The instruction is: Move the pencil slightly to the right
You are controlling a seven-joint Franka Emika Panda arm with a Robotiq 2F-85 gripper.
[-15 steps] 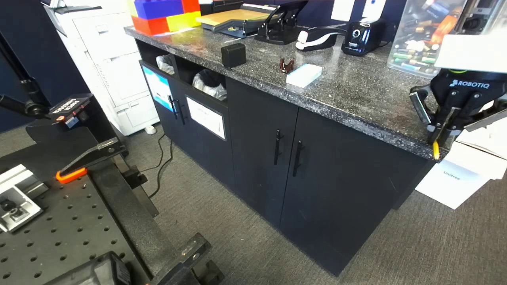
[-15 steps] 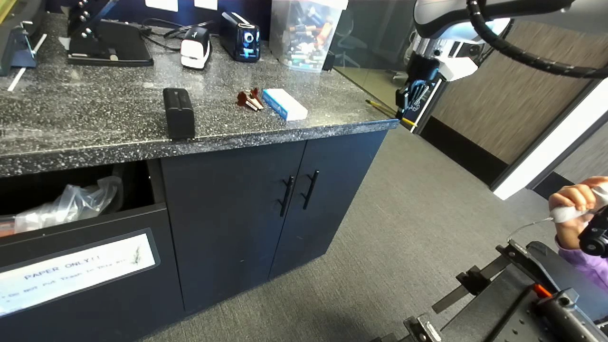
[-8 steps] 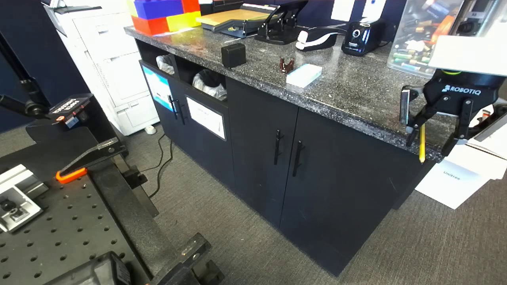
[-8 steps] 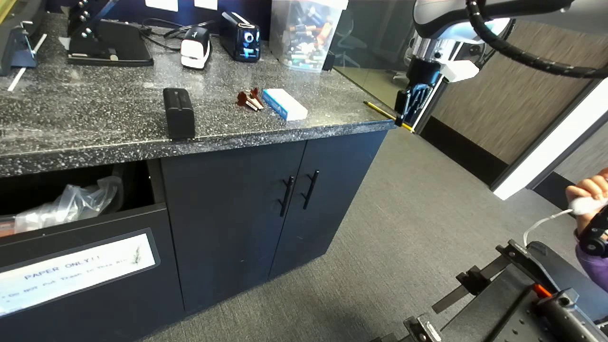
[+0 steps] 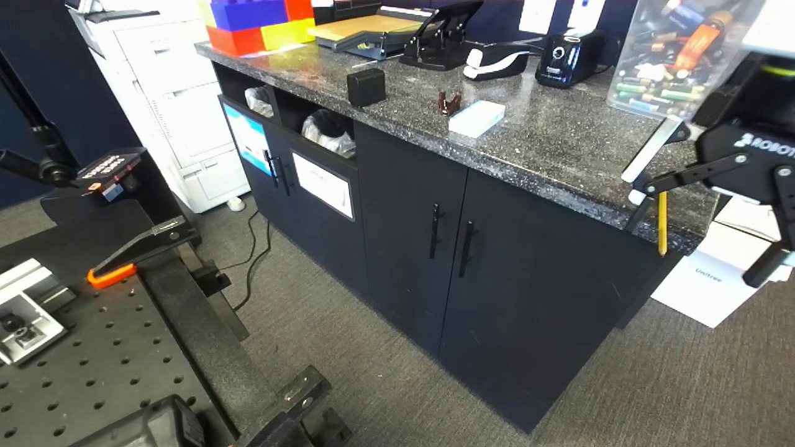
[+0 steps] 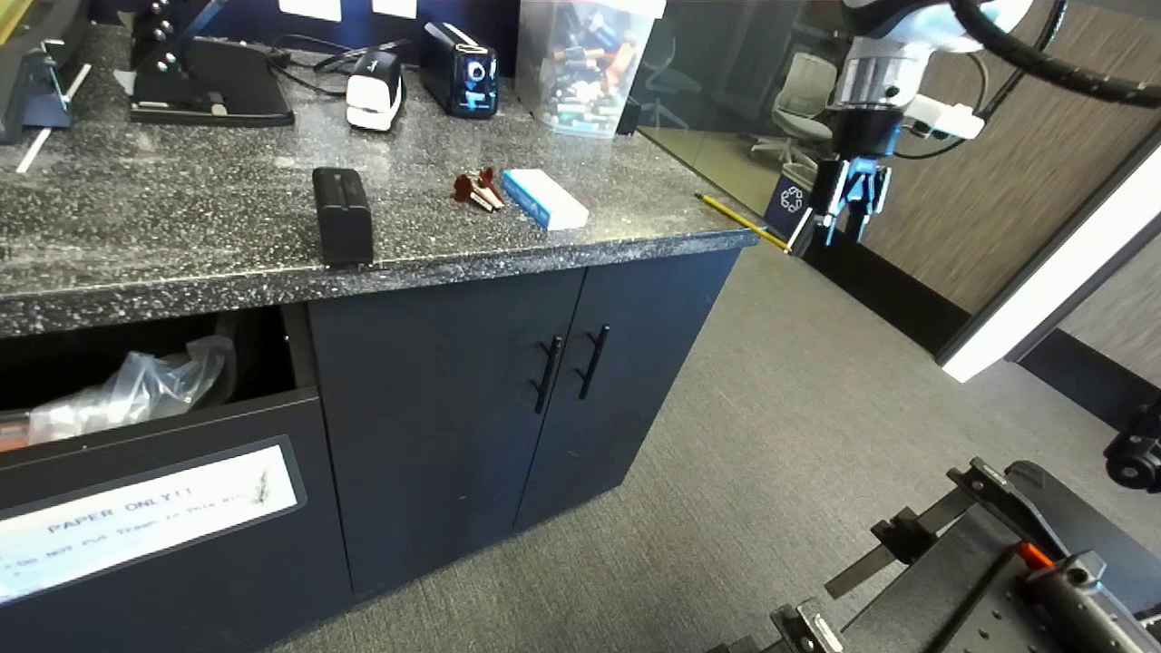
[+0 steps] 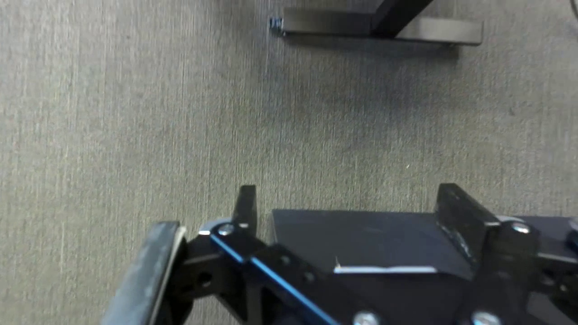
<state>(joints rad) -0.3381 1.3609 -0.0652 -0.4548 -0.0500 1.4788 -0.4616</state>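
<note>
1. Black gripper (image 5: 694,251), in an exterior view: fingers (image 5: 767,264) set wide apart, nothing held between them.
2. Yellow pencil (image 5: 662,220), same view: seen between the fingers, close beside the picture-left one; contact cannot be judged here. Lies on the speckled countertop (image 5: 559,143), near its corner, one end projecting past the edge.
3. Clear plastic tub (image 5: 649,15), small mixed contents: beyond the fingers, higher in the picture.
4. White box (image 5: 692,298), marked "Unitree": behind and below the fingers, lower than the countertop.
5. Blue-and-white box (image 6: 544,199), in an exterior view: on the countertop, well to picture-left of the fingers. The fingers there hang past the countertop's corner, picture-right of the pencil and apart from it.
6. Reddish-brown pronged item (image 6: 478,190), same view: just beside that box, on the side away from the fingers.
7. Black block (image 6: 342,218), same view: farther from the fingers than either.
8. Grey carpet (image 7: 135,113), wrist view: below the fingertips (image 7: 246,203), which stand wide apart.
9. Dark flat panel (image 7: 356,230), wrist view: seen between the fingertips.
10. Dark metal bar (image 7: 329,21), wrist view: beyond the fingertips.
</note>
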